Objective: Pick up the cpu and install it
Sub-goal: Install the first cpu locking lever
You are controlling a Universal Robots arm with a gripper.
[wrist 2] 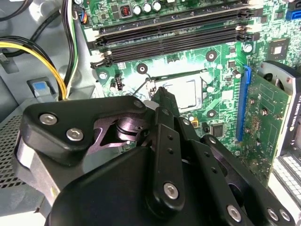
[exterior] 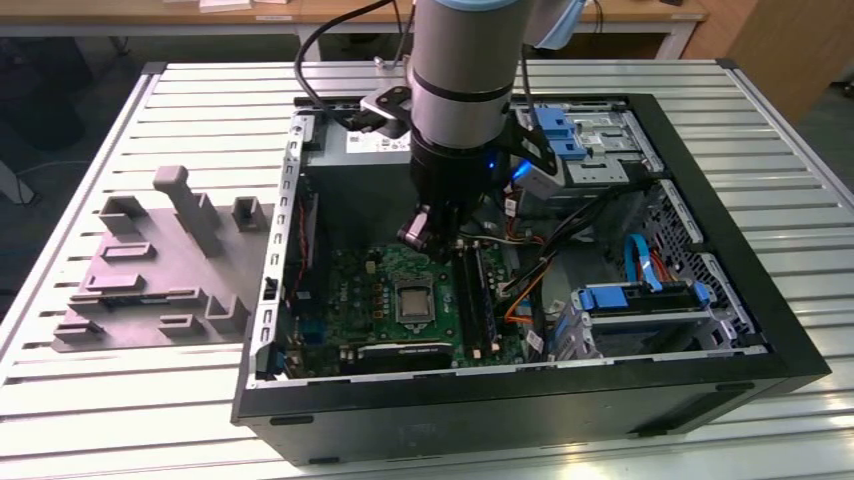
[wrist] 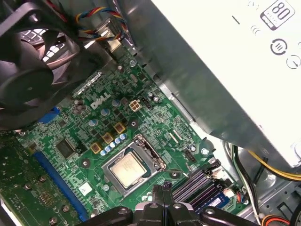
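**Claw above the socket, chip already seated**

Black claw linkages, bolted with silver screws, lay closest to my second wrist camera, and its fingertips (wrist: pixel 162 188) met in a narrow point with nothing between them, so I judged the claw closed and empty. It hung just above the green circuit board (wrist: pixel 70 136) inside the open computer case (exterior: pixel 747 330), beside the memory slots (wrist 2: pixel 174 35).

Just past the fingertips, the chip (wrist: pixel 128 168) lay flat in its metal-framed socket (wrist: pixel 150 151): a pale, silvery-beige square, sitting square to the frame. In the second wrist view a corner of the chip (wrist 2: pixel 186 92) showed beyond the claw tip. I could not tell whether the socket's retaining frame was clamped down.

From the exterior view, the arm (exterior: pixel 461 90) stood upright over the board, the claw (exterior: pixel 434 232) near the socket (exterior: pixel 407 300). A grey plastic fixture (exterior: pixel 147 270) sat on the slatted table (exterior: pixel 120 400), to that view's left of the case.

To do this step well, I judged, any contact should be straight down and gentle, clear of cables (wrist 2: pixel 28 52).
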